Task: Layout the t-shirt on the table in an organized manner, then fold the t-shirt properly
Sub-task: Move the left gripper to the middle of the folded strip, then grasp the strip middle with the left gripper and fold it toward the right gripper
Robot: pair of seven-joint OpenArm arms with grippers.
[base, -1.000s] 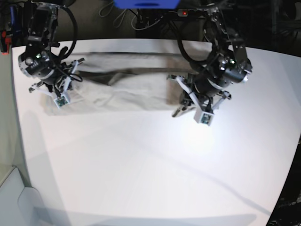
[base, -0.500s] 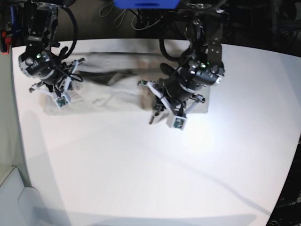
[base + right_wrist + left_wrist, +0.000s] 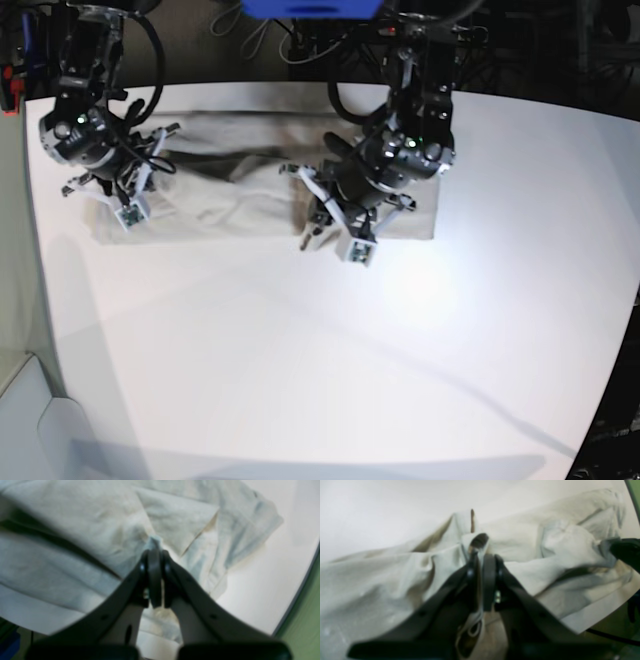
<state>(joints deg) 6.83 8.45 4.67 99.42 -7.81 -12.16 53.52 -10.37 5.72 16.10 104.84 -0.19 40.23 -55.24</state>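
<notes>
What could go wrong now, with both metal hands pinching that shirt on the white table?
The left tool is shut on only a small bunched fold of the t-shirt, so the cloth might slip out mid-fold. The right tool pins the other end; if the two pull unevenly, the wrinkles between them could set into a crooked fold. The shirt also lies near the table's far edge and might slide off.

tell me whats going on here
A two-armed robot is folding a t-shirt on a white table. Both pincers are shut on cloth: the right pincer pins one end near the table's edge, and the left pincer holds a bunched fold over the shirt's middle. The shirt lies as a rumpled band, not yet neat.
</notes>
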